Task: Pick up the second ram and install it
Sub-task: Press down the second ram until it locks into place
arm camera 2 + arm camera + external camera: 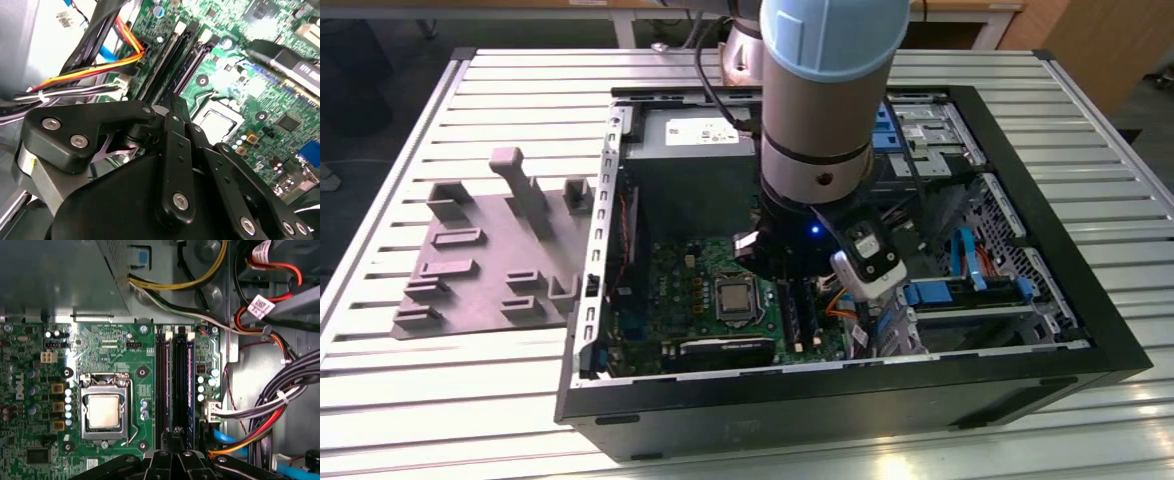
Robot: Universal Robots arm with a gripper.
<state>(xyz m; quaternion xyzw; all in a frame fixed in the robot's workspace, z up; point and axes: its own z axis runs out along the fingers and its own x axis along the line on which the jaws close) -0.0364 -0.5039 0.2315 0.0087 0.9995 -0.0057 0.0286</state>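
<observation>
Arm reaches down into the open computer case (1067, 340) on the slatted metal bench (480, 390); the end effector (790, 285) sits low over the green motherboard (680, 290), right above the memory slots. In the first wrist view the end effector (176, 447) has its fingertips close together over the bank of long slots (175, 385), tips nearly at the slot ends. The second ram (189, 390) looks like the dark stick standing in the slot just beside the fingertips, with a bluish edge along its top; the tips are not pinching it, just next to it. Another dark strip (161, 385) fills a neighbouring slot. CPU socket (103, 410) lies beside the slots, well apart from the fingers. In the second wrist view the black linkage of the end effector (176, 107) blocks the tips, slots (175, 60) run away beyond it, and orange, red and yellow cables (100, 70) pass alongside. Grey slotted tray (487, 260) lies on the bench on the exterior view's left of the case. Grey power-supply box (700, 130) sits at the far end inside the case.
</observation>
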